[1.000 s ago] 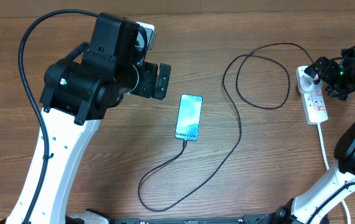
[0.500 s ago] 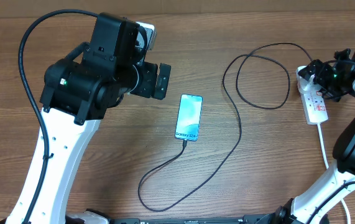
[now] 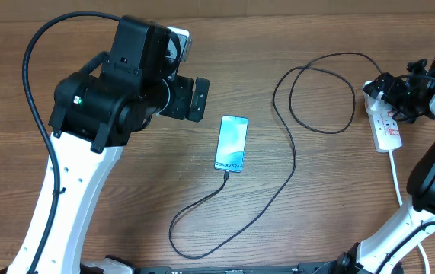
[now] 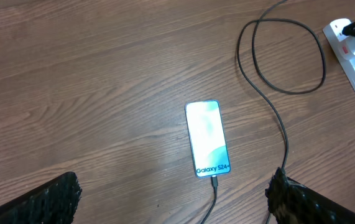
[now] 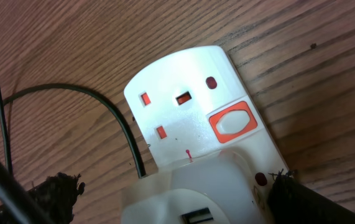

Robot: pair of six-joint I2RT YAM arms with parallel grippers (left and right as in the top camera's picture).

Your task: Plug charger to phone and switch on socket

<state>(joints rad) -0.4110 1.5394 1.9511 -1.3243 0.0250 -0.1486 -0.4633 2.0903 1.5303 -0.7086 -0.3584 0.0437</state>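
The phone [image 3: 231,144] is slim, with a dark frame and a pale blue-white lit screen reading "Galaxy S24+". It lies flat near the middle of the wooden table [image 3: 316,228]. The charger cable [image 5: 125,127] is thin and black. Its small tip sits in the phone's bottom edge, and from there it curls down toward the near edge of the table. It then climbs to the right, makes one wide loop and ends at the power strip [image 3: 387,129].

The strip is narrow and white with small red marks, and lies at the far right of the table. A thicker white cord [image 3: 397,183] trails from its near end. In the right wrist view it shows one free outlet with three holes glowing orange-red. Beside the outlet is one white rocker switch [image 5: 232,122] in an orange frame. A white plug [image 5: 189,199] is pushed in next to it, where the black cable arrives.

There is one phone, one cable, one strip and two grippers. The right gripper [image 5: 171,183] hangs over the far end of the strip with its fingers spread, one at each side of the white plug. The left gripper [image 4: 174,193] is up above the table to the left of the phone, its fingers wide apart and holding nothing.
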